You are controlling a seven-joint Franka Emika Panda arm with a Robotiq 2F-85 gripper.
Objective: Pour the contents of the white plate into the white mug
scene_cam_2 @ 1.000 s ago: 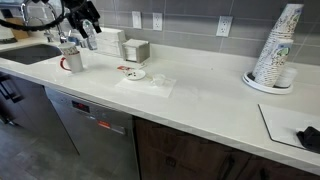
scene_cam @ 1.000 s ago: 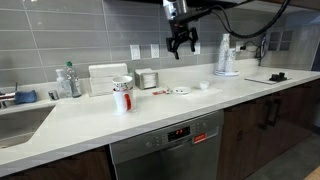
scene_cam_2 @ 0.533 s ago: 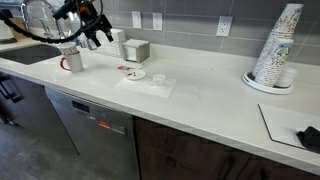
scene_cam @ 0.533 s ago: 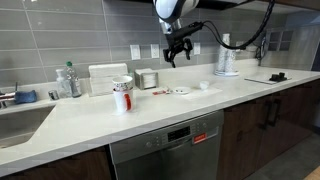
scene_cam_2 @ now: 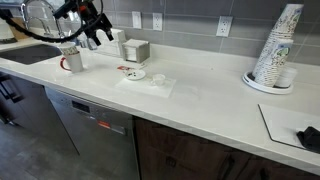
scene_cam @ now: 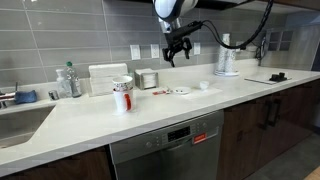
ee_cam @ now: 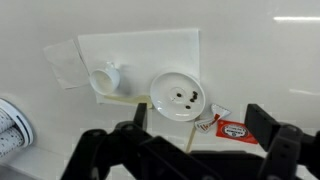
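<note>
Far left of counter: sink, then clear bottle and white box against the wall. Next, red-and-white cup upright near the front, inside not visible. Metal tin behind it, white napkins inside.

Gripper up in the air well above the counter, fingers pointing down, spread wide, nothing held. Same in wrist view: dark fingers far apart at the bottom edge, nothing gripped.

White plate on the counter below and just right of the gripper, lying flat, open face up. Round, so no long axis. White mug just right of the plate in an exterior view, apart from it.

Wrist view, left to right: mug on a pale sheet, mouth turned toward the camera, inside looks white and bare; upright or tipped, cannot tell. Plate beside it holding a few small dark bits near the middle. Red-and-white packet at the plate's lower right rim.

Far right by the wall: tall stack of cups.
</note>
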